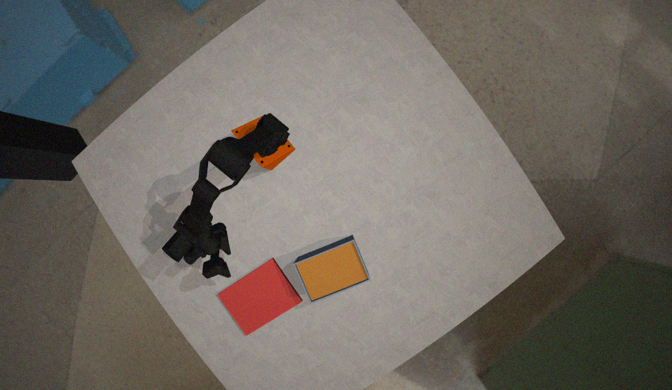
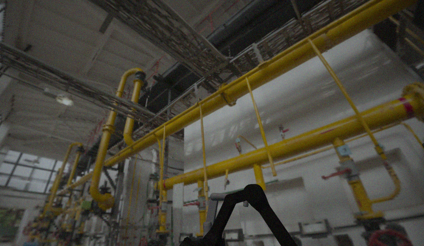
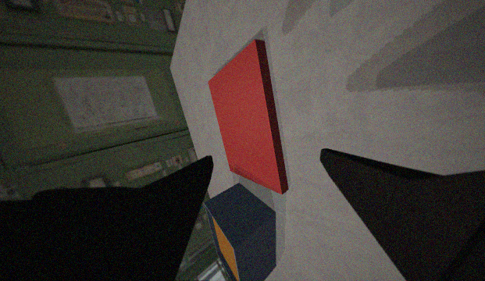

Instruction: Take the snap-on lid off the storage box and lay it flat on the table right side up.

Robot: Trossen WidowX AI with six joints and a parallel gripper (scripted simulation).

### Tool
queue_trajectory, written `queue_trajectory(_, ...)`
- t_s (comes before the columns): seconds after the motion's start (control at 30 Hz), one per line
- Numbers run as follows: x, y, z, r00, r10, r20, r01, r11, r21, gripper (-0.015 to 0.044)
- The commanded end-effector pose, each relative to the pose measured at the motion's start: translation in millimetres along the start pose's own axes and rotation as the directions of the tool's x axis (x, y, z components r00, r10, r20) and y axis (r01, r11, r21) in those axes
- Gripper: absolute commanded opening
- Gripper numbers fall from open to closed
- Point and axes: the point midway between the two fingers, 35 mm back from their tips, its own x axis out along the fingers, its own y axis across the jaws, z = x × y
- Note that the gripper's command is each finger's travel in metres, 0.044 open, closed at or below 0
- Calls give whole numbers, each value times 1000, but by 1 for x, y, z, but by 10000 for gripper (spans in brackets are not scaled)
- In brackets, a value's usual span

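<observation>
The red lid point(image 1: 259, 297) point(image 3: 246, 113) lies flat on the table point(image 1: 400, 169) point(image 3: 328, 121), smooth face up, with its thin rim down; its underside is hidden. The dark blue storage box point(image 1: 328, 247) point(image 3: 250, 226) stands open beside it, its orange inside showing. A narrow gap parts lid and box in the top view. My gripper point(image 1: 228, 264) point(image 3: 265, 157) is wide open and empty. It is off the lid's side away from the box, clear of the lid. The exterior view shows neither lid nor box.
The arm's orange base point(image 1: 276, 156) is bolted farther back on the table. The arm's black links bend out over the table's left part. The table's left edge runs close to the gripper and the lid. A black beam point(image 1: 32, 145) stands off the left corner.
</observation>
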Motion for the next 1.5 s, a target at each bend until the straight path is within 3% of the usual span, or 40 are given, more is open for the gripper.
queue_trajectory(0.0, -8, 5, 1, 1000, -4, 6, 4, 1000, -5, 440)
queue_trajectory(0.8, -50, 28, 2, 1000, -5, 7, 5, 1000, -5, 440)
queue_trajectory(1.47, -45, 26, 1, 1000, -5, 7, 5, 1000, -5, 440)
